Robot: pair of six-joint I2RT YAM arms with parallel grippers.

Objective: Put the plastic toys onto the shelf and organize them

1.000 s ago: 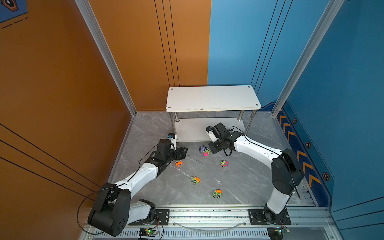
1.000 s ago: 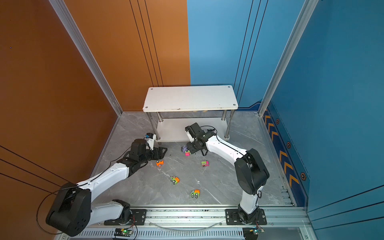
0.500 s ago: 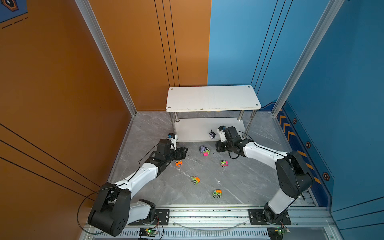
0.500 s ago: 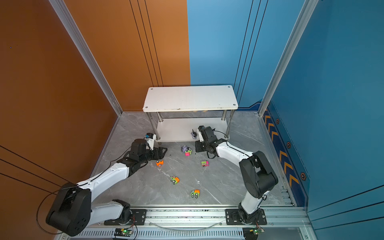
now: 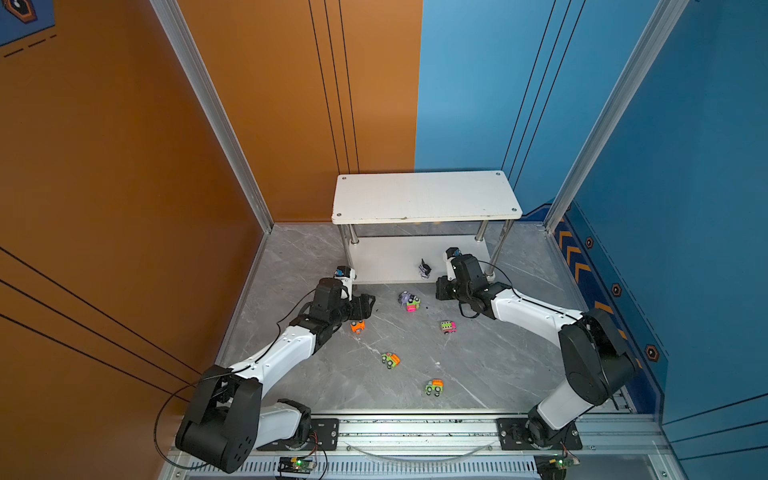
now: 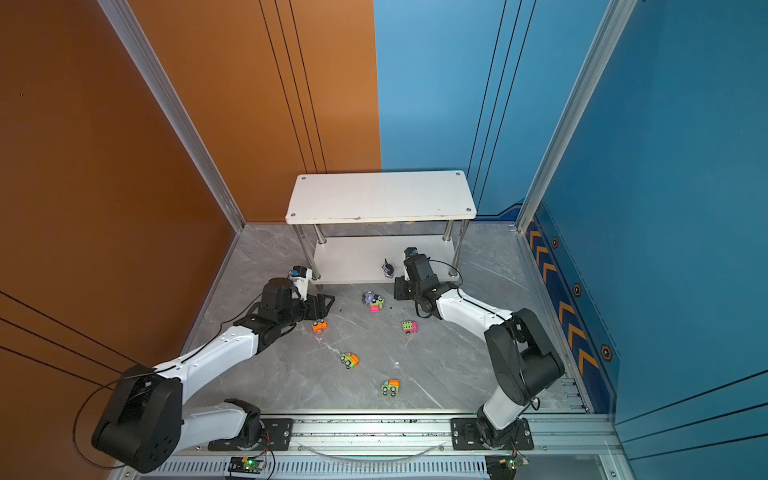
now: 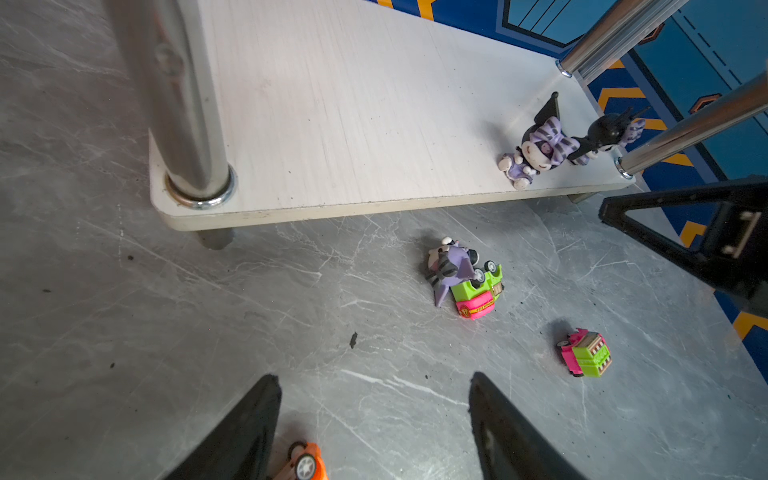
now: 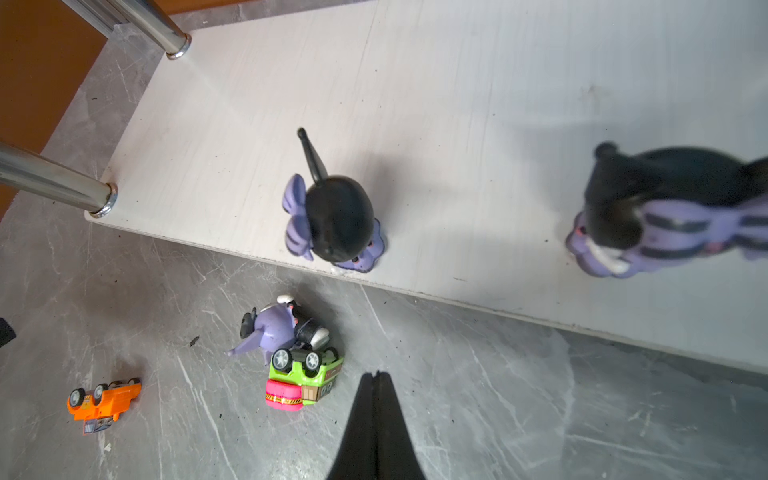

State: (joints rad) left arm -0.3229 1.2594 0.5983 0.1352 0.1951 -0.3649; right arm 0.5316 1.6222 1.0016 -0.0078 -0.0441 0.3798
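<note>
The white shelf (image 5: 424,195) stands at the back. Two black-and-purple figurines (image 8: 336,220) (image 8: 660,216) stand near the front edge of its lower tier (image 7: 332,104). A third figurine (image 5: 404,297) lies on the floor against an overturned green-and-pink truck (image 5: 412,306). My right gripper (image 8: 376,376) is shut and empty, hovering over the floor just in front of the shelf (image 5: 441,290). My left gripper (image 7: 374,378) is open above the floor, with an overturned orange car (image 7: 305,463) beside one finger (image 5: 357,326).
A pink-and-green truck (image 5: 448,327) and two green-and-orange cars (image 5: 390,360) (image 5: 434,387) lie scattered on the grey floor. Chrome posts (image 7: 178,83) rise at the shelf's corners. Orange and blue walls enclose the cell, and a rail (image 5: 415,432) runs along the front.
My right gripper, shut throughout, has shifted a little to the right along the front of the shelf's lower tier, near a figurine standing there. The left arm has not moved.
</note>
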